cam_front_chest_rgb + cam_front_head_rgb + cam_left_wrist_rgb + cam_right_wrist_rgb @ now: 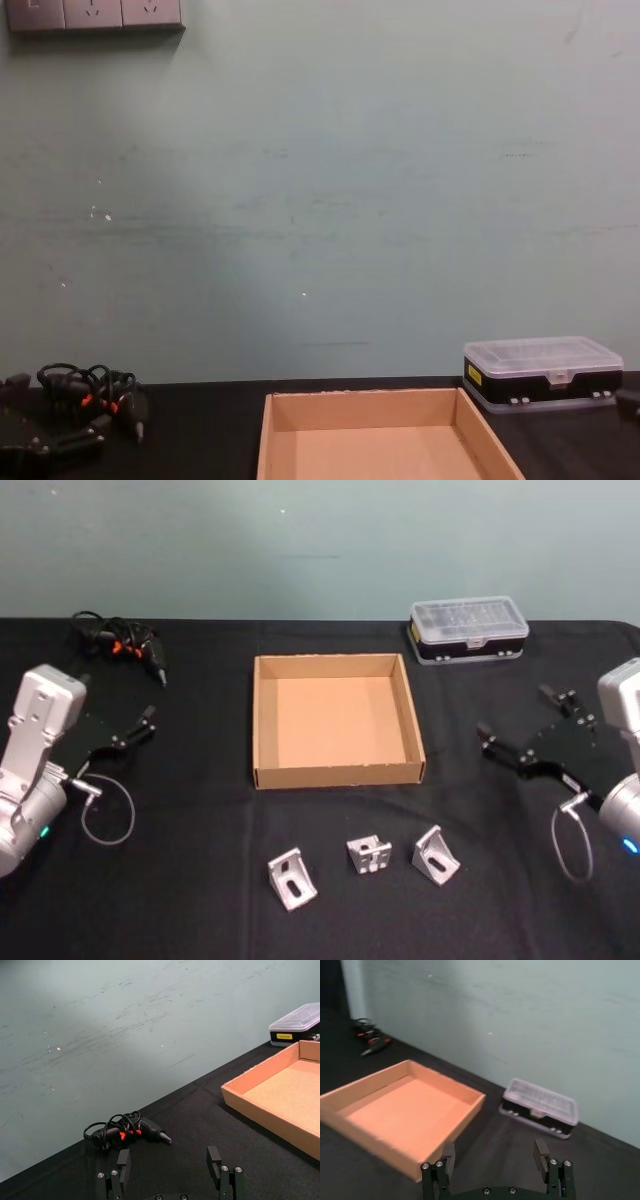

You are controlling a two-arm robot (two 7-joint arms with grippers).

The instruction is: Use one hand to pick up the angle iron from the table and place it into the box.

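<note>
My left gripper and right gripper flank the box, jaws wide, holding nothing. Its floor is bare cardboard. Three angle irons lie on the table near its front wall. I cannot make out what the plastic case behind holds.

You won't find a single word or number here that you can read. The nearest thing is a small yellow sticker on the black side wall of the clear-lidded plastic organiser case — its dark print is too small to make out.
</note>
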